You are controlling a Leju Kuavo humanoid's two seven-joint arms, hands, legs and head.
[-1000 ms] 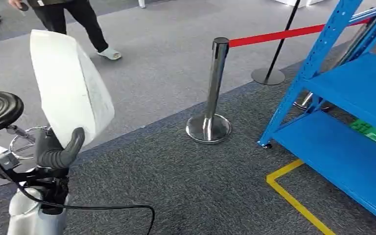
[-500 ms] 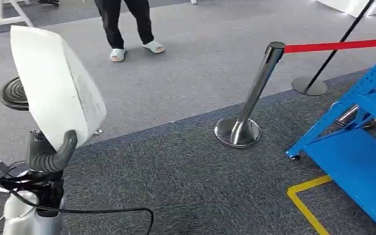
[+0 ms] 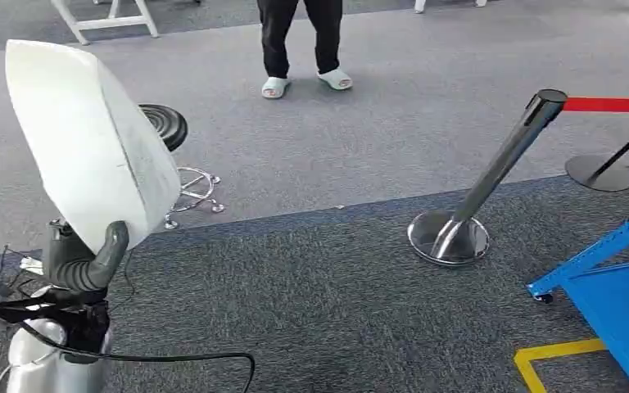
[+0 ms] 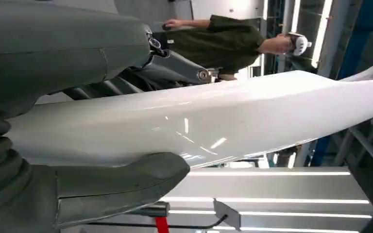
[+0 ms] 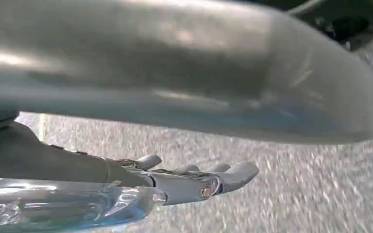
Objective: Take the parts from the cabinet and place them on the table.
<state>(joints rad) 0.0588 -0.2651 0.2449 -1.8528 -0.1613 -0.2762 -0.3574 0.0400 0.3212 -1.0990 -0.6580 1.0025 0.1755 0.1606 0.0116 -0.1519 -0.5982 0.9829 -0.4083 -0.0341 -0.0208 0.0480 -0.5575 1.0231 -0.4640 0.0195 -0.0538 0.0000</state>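
Grey carpet (image 3: 360, 164) now fills my head view where the blue cabinet (image 3: 622, 303) stood wide a second ago; it has slid to the right edge and the stool (image 3: 164, 124) has swung in, so I am turning away, toward the table I judge. The white part (image 3: 90, 143) rides upright, its lower edge pinched between thumb and fingers of my left hand (image 3: 82, 258). My right hand (image 5: 194, 179) hangs over the carpet, fingers straight, holding a glossy part.
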